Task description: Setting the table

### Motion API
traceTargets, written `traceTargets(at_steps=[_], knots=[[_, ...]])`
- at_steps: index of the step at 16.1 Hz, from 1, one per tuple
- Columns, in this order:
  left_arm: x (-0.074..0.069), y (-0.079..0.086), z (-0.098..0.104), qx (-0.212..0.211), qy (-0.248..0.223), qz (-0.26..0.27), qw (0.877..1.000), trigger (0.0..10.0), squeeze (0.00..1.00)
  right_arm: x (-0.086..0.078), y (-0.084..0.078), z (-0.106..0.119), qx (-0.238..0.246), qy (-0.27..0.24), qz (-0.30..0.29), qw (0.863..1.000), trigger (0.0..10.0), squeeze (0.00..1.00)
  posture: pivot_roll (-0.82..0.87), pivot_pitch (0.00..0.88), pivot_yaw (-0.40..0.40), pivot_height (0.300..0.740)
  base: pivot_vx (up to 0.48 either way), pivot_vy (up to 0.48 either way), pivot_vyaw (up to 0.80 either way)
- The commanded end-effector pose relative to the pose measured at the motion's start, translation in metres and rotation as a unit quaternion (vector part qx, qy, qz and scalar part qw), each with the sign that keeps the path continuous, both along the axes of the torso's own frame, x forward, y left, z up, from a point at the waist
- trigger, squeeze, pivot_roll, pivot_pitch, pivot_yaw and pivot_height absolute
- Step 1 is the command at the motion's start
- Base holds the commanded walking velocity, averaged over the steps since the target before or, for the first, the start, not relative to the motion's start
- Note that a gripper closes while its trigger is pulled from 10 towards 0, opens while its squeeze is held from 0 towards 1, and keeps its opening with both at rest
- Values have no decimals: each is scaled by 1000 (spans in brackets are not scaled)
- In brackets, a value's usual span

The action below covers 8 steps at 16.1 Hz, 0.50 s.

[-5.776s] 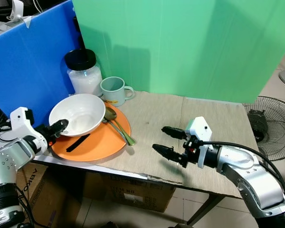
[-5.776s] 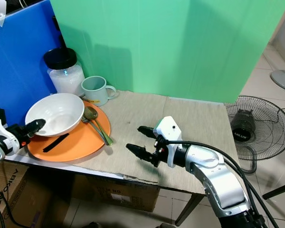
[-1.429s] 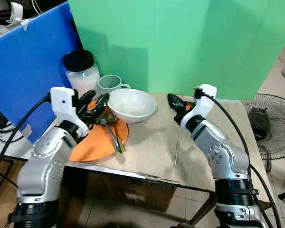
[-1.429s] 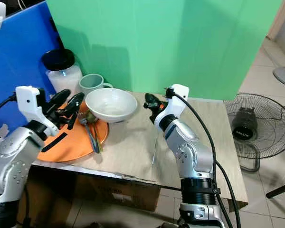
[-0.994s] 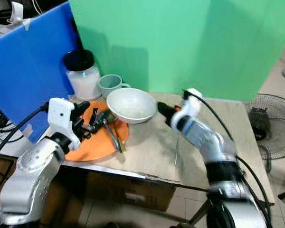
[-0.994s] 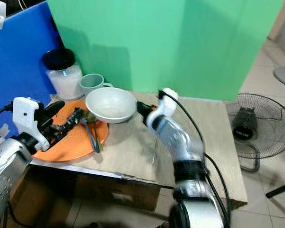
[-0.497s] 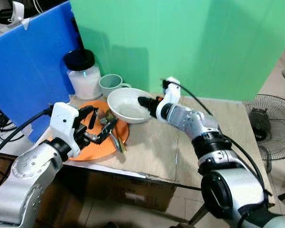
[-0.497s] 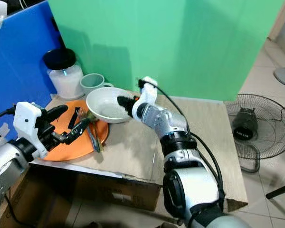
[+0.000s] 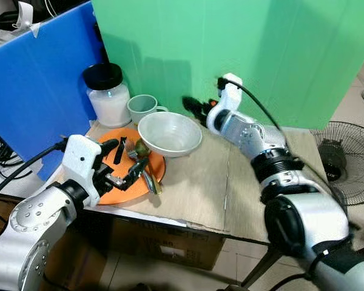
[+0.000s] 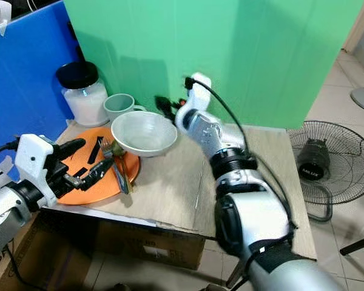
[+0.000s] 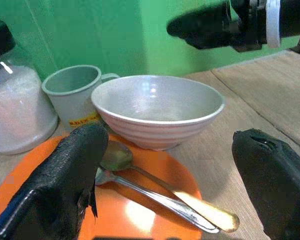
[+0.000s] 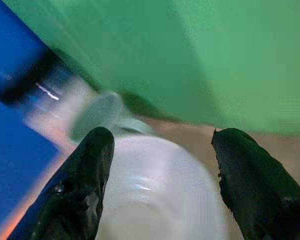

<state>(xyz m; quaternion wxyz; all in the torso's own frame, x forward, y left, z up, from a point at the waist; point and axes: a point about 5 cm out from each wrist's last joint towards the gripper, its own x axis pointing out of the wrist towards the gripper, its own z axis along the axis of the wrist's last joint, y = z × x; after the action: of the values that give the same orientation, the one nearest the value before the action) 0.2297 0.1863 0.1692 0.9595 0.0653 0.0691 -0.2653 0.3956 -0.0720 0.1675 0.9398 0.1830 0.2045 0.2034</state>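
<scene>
Bowl sat placed on the table; spoon and fork remained on the plate. Left gripper and right gripper stood open, empty.

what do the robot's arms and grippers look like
Both arms are glossy silver with rounded segments and black joint rings. Each wrist carries a white boxy camera housing with a black cable running back along the arm. The left gripper and right gripper each have two long, matte black fingers.
</scene>
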Motion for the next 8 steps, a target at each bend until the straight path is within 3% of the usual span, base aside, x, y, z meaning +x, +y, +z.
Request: traceTargets(at_steps=[1, 2, 3, 4, 8], knots=[[-2, -3, 0, 11, 3, -16, 1000, 10000, 914, -3, 0, -12, -32, 24, 7, 999, 10000, 0, -10, 0, 55, 740, 0, 0, 0], [-4, -5, -1, 15, 6, -28, 999, 10000, 569, -6, -3, -20, -37, 48, 3, 998, 10000, 0, -10, 0, 56, 740, 0, 0, 0], [-5, -7, -2, 19, 8, -38, 999, 10000, 322, -8, -4, -27, -42, 62, 4, 997, 10000, 0, -12, 0, 57, 740, 0, 0, 0], [-6, -9, -2, 18, 9, -45, 999, 10000, 0, -11, -4, -34, -34, 82, 7, 996, 10000, 0, -12, 0, 57, 740, 0, 0, 0], [-5, -10, -1, 20, 10, -52, 998, 10000, 0, -25, 1, -58, -27, 146, 24, 989, 10000, 0, -13, 0, 60, 740, 0, 0, 0]])
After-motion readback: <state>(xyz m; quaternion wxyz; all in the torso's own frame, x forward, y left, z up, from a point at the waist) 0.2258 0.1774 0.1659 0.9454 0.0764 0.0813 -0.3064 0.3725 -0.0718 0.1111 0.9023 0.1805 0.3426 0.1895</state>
